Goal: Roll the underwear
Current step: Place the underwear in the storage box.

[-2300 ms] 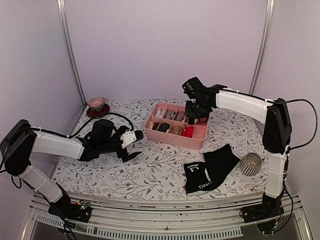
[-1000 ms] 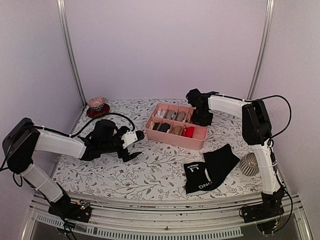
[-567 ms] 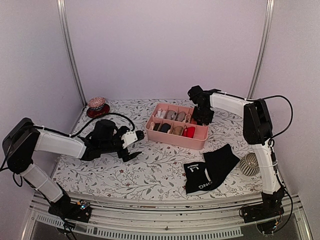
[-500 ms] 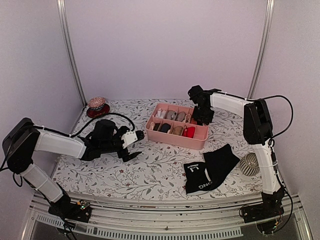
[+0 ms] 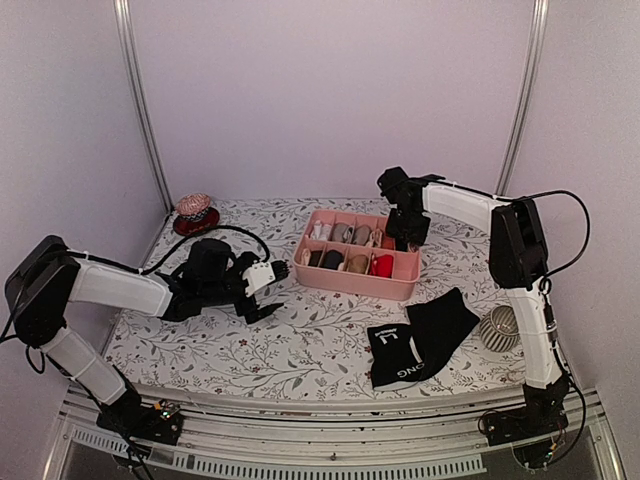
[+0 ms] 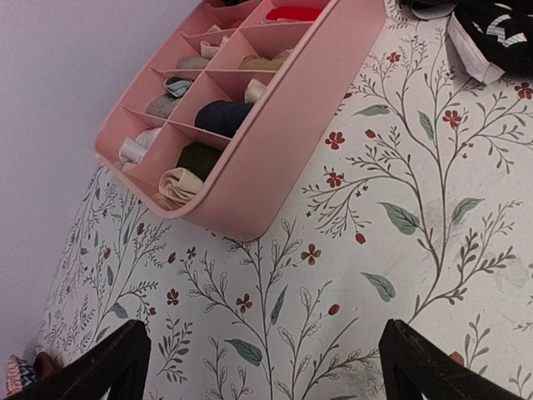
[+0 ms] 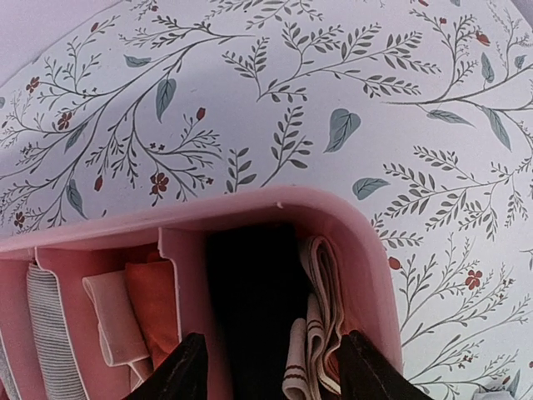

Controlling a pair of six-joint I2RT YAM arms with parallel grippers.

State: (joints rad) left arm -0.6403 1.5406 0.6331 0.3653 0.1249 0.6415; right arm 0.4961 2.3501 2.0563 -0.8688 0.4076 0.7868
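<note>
The floral tabletop (image 5: 300,345) bears a pink plastic divided tray (image 5: 355,285). Near-right of it lie black briefs with a white-lettered waistband (image 5: 395,358), touching a second black garment (image 5: 445,318), its waistband hidden. Right hand (image 7: 275,367), half-spread and empty, hangs over dark fabric (image 7: 250,292) in the tray's far-right compartment. Left hand (image 5: 270,290) gapes empty left of the tray.

Seen between the wide-spread fingers (image 6: 107,368) of the left gripper (image 6: 266,367), on a floral tablecloth (image 6: 400,217): pink divided tray (image 6: 279,146) packed with rolled bundles (image 6: 223,114) (beige, navy, grey, red); at top right, black underwear (image 6: 500,21) with white lettering.
</note>
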